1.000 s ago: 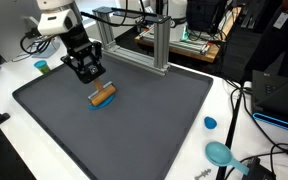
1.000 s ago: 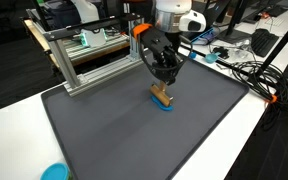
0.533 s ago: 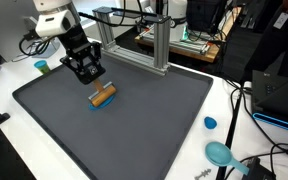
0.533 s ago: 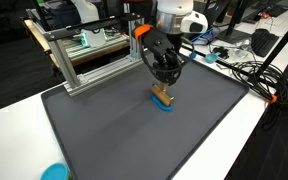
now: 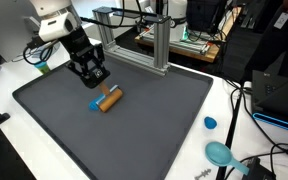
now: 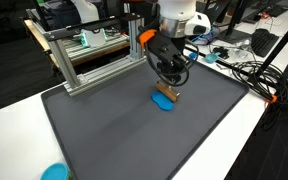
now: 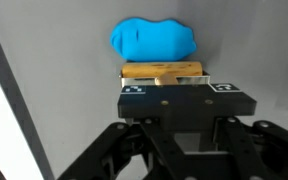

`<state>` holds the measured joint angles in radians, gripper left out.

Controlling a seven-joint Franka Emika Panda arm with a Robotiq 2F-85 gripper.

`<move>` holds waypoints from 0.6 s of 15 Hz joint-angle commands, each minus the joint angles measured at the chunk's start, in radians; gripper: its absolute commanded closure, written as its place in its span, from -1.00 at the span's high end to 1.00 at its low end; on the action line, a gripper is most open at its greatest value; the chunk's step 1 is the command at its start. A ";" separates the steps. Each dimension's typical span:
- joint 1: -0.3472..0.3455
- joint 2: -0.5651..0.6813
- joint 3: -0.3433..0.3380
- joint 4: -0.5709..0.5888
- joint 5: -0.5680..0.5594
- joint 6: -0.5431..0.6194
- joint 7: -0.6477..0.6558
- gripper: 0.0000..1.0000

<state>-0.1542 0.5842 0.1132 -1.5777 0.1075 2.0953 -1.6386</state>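
A short brown wooden cylinder hangs just over the dark grey mat. My gripper is shut on it from above. In the wrist view the cylinder lies crosswise right at my gripper, whose black tips bear two small square markers. A flat blue blob sits just beside the cylinder. I cannot tell whether the two are joined.
An aluminium frame stands along the mat's far side. A small blue cap and a teal scoop lie on the white table beside the mat. A teal cup and cables sit near other edges.
My gripper has shifted a little sideways over the mat, and the brown cylinder has moved with it and turned slightly. The jaws stay shut.
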 commanded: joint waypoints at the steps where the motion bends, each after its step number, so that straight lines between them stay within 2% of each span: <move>1: -0.010 0.076 0.030 0.027 0.059 -0.049 -0.066 -0.57; 5: -0.011 -0.030 0.037 0.011 0.092 -0.065 -0.067 -0.57; 7: 0.006 -0.073 0.013 -0.010 0.055 -0.062 -0.031 -0.57; 8: 0.019 -0.087 -0.007 -0.022 0.029 -0.020 -0.001 -0.57; 9: 0.013 -0.090 -0.005 -0.020 0.039 -0.015 -0.007 -0.57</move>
<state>-0.1498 0.5595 0.1327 -1.5596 0.1590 2.0636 -1.6666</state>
